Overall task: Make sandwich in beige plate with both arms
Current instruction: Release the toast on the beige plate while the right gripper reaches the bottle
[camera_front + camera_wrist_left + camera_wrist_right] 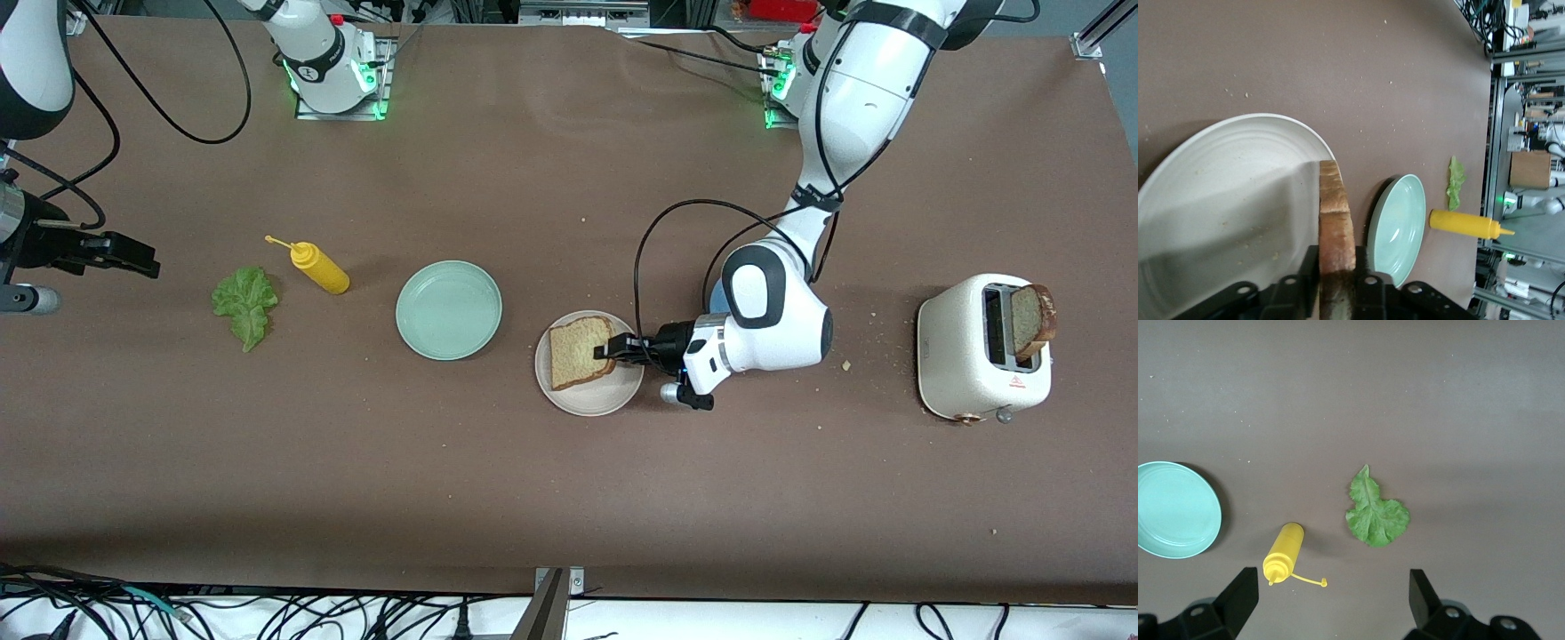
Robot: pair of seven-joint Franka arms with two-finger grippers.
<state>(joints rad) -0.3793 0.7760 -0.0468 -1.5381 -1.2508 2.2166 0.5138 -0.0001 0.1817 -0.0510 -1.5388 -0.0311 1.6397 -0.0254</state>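
Held tilted, speckled bread slice (580, 352) hovers above beige plate (590, 401).

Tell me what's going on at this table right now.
The left gripper is at the beige plate, its jaws around the edge of a bread slice that it holds above the plate. The right gripper waits open above the table near the lettuce leaf and mustard bottle. A second slice sticks up out of the toaster. The mint green plate holds nothing.
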